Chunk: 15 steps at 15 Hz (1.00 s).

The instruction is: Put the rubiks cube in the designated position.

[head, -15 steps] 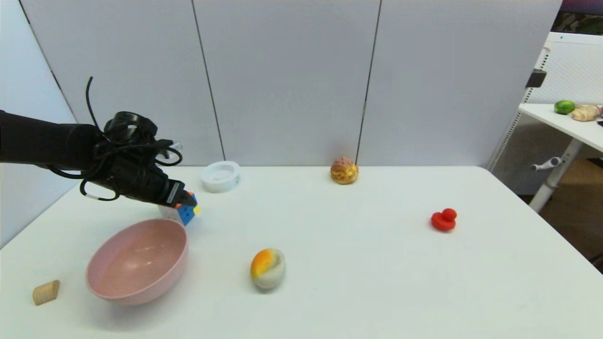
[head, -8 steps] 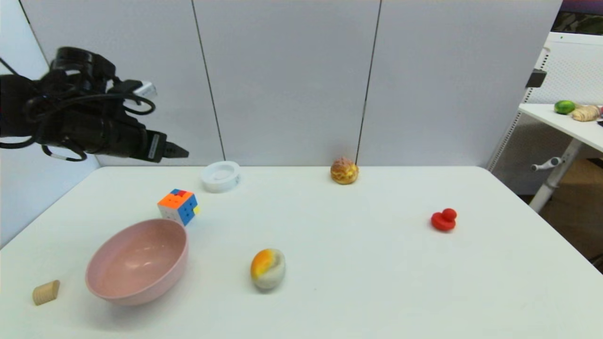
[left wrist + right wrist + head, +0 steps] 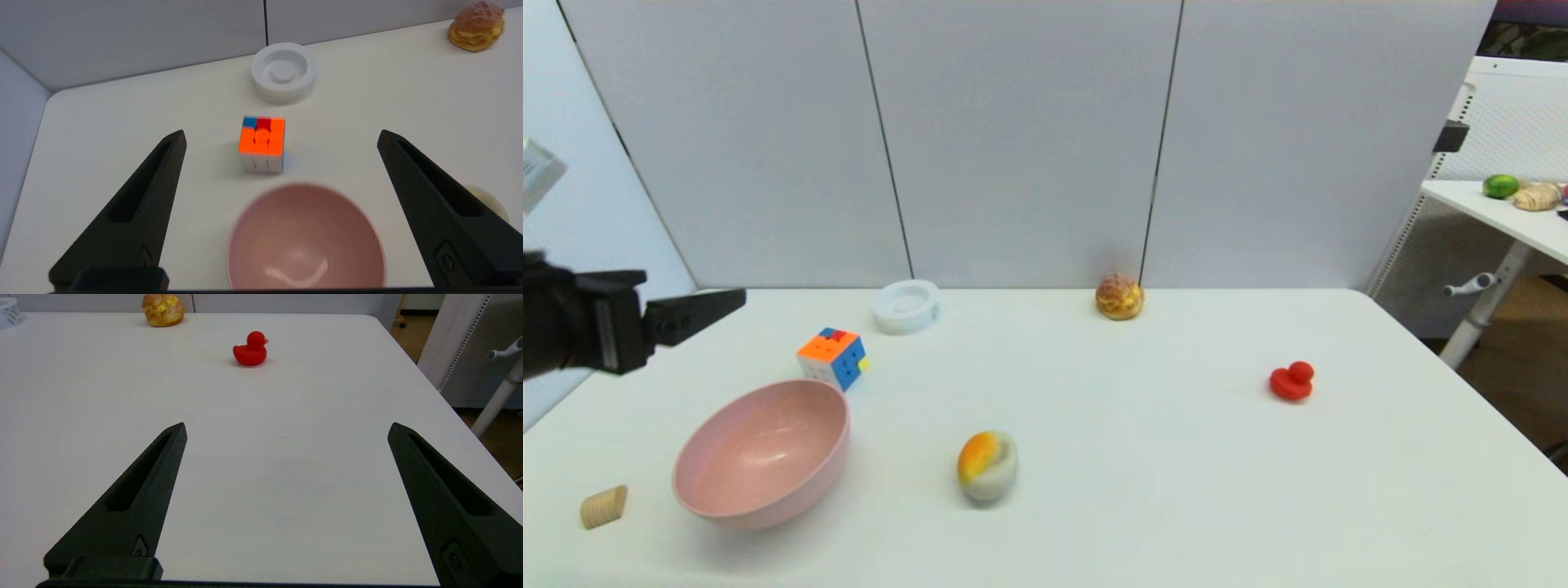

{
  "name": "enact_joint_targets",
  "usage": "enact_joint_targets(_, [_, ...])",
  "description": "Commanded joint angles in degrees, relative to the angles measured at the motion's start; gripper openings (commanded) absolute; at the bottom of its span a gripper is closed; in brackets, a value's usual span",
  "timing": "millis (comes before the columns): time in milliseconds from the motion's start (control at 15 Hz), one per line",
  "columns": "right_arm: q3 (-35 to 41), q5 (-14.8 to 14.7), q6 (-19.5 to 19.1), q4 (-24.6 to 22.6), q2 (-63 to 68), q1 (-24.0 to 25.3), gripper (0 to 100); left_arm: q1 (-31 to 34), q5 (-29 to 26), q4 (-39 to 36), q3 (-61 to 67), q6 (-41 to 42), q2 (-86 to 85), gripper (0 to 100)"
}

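The rubiks cube [image 3: 832, 358] rests on the white table with its orange face up, between the pink bowl [image 3: 761, 451] and the white round dish [image 3: 905, 305]. In the left wrist view the rubiks cube [image 3: 262, 144] stands free beyond the pink bowl [image 3: 306, 239]. My left gripper [image 3: 727, 300] is at the far left edge of the head view, raised and well clear of the cube. Seen from the wrist, the left gripper [image 3: 282, 136] is open and empty. My right gripper [image 3: 286, 428] is open above bare table and does not show in the head view.
An orange-and-grey egg-shaped lump [image 3: 987, 465] lies near the front middle. A cream puff [image 3: 1120, 296] sits at the back, a red duck [image 3: 1291, 380] to the right, a wooden cork [image 3: 603, 506] at the front left. A side table [image 3: 1503, 208] stands far right.
The left gripper let go of the cube, rose, then drew back to the left edge of the view. The cube stays where it was set down.
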Motion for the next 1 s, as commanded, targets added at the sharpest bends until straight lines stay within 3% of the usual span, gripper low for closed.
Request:
enact_joint_targets(67, [0.0,0.02,-0.02,-0.02,0.07,0.02,100,0.08,1.73,-13.63,37.57,-0.07,-39.76,100])
enact_joint_targets(267, [0.0,0.02,-0.02,-0.02,0.07,0.02,100,0.52,1.73,-13.8,48.03,0.11,-50.83,100])
enact_joint_targets(333, [0.0,0.02,-0.02,-0.02,0.07,0.02,100,2.72,1.82,-9.85,47.68,0.54,-56.72,100])
enact_joint_targets(467, [0.0,0.02,-0.02,-0.02,0.07,0.02,100,2.98,4.72,5.09,46.62,0.9,-65.6,100])
enact_joint_targets(1000, [-0.09,0.02,-0.02,-0.02,0.07,0.02,100,2.98,6.65,1.4,47.68,-6.4,-65.68,100])
